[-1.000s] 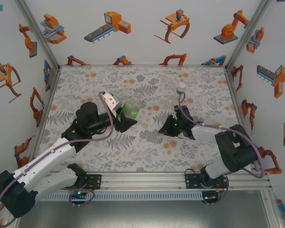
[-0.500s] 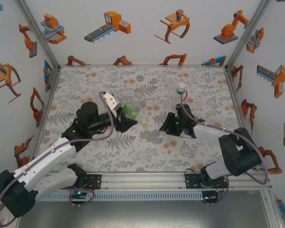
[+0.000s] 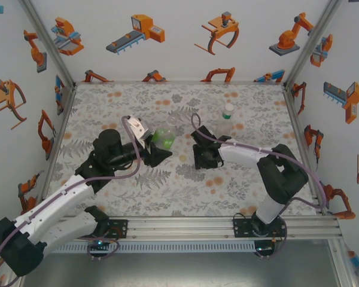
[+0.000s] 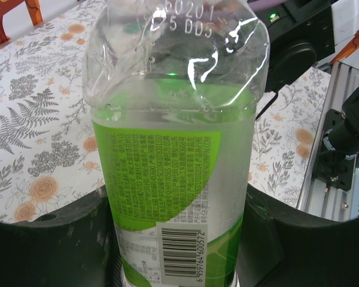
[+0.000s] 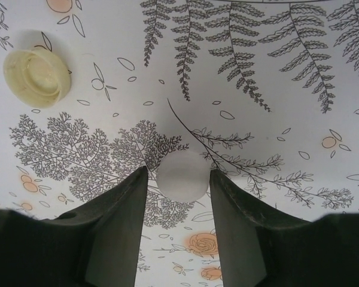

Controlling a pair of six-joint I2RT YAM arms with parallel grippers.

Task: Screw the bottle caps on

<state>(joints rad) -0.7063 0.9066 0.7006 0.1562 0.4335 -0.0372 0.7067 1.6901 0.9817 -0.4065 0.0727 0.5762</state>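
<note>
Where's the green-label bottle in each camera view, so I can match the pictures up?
Top external: green-label bottle left of centre, in the left gripper.
Left wrist: centre of frame, clamped between the fingers.
Shared landmark: the floral table cover, also seen from the right wrist.

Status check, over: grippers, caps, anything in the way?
Left gripper shut on green-label bottle. Right gripper open, straddling white cap on table. Cream cap lies apart, upside down. Nothing blocks the white cap.
</note>
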